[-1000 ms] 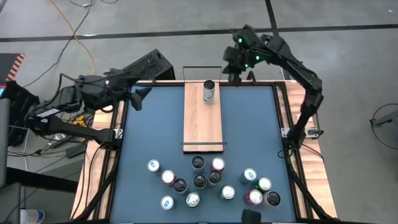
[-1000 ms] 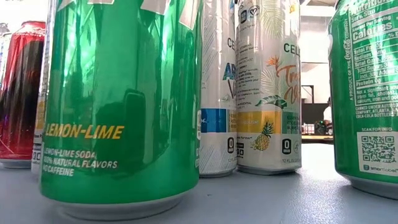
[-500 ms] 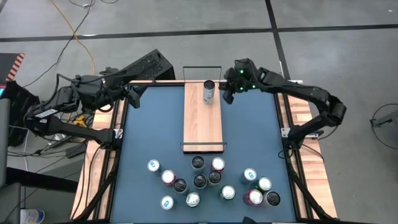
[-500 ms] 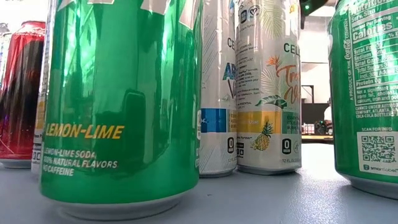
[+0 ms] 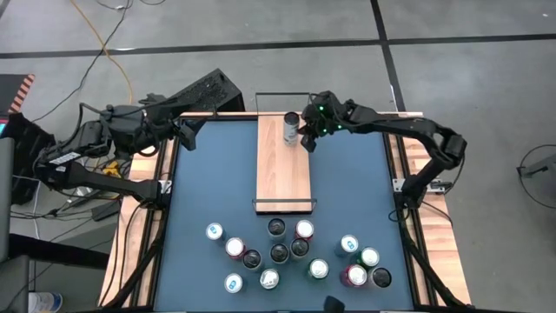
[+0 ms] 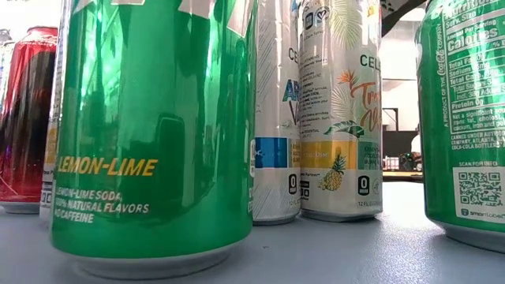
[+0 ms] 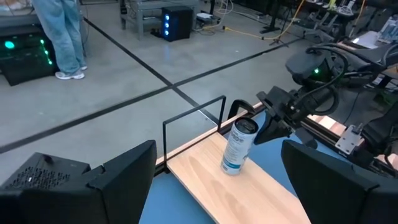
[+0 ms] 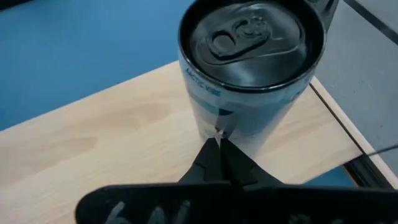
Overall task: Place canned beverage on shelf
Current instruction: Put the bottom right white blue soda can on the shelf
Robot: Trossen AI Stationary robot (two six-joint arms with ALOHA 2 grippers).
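In the low view a green lemon-lime can (image 6: pixel 154 134) fills the frame — its top cut off, the shelf hidden behind the cans. The can (image 8: pixel 252 74) in the right wrist view has partly readable print — somewhat blurred.

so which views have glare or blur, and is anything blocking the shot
Low view: the green lemon-lime can fills the frame with glossy reflections, hiding the shelf. Right wrist view: the can looms large, its lid catching soft glare. High view: even light, the shelf clearly seen.
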